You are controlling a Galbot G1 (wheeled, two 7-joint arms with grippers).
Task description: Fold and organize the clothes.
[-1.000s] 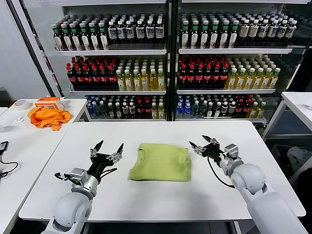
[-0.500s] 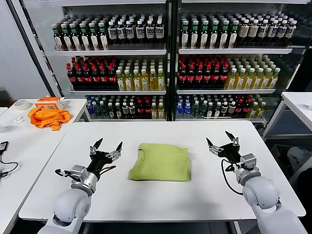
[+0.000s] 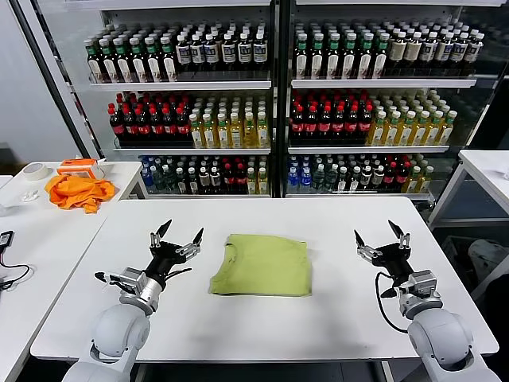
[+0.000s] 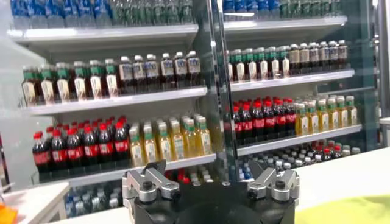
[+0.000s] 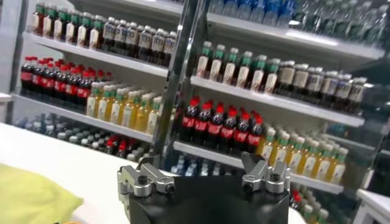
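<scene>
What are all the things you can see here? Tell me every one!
T-shirt: one, lime yellow-green, folded flat in the middle of the white table, between the two grippers.
Orange cloth: one, bright orange, bunched up on the side table at the far left.
Tape roll: one, whitish, on the side table behind the orange cloth.
Bottles: many, with red, yellow, green and dark drinks, in rows on the shelves behind the table.
Left gripper: one, black and silver, open, above the table left of the T-shirt, touching nothing.
Right gripper: one, black and silver, open, above the table right of the T-shirt, touching nothing.
</scene>
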